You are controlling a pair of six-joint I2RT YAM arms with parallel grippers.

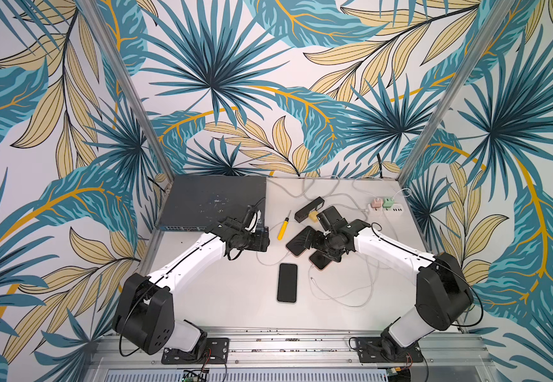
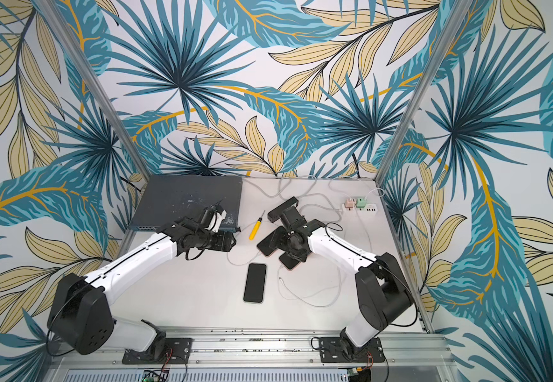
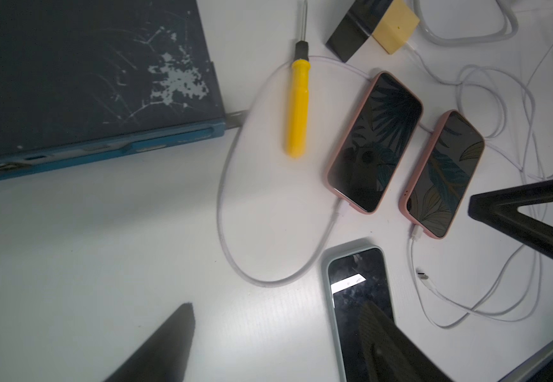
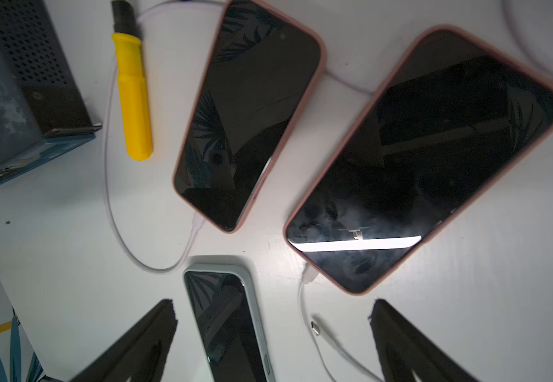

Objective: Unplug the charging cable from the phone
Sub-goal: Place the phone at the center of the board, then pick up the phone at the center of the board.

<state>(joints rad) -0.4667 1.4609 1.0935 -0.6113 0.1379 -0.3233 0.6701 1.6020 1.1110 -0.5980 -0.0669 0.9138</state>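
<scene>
- Looks pretty much done: grey-cased phone (image 4: 229, 327) unplugged, loose cable end (image 4: 316, 328) just beside it.
- Two pink-cased phones (image 4: 248, 112) plugged in, though.
- Right gripper (image 4: 273, 309), left gripper (image 3: 276, 306): wide open, empty.

Bright even overhead light; soft shadows; glare strip on pink-cased phone (image 4: 424, 158); wrist-view edges blurred; top views warped.

Glossy phone (image 4: 427, 158), matt yellow plastic screwdriver (image 4: 134, 99)
</scene>
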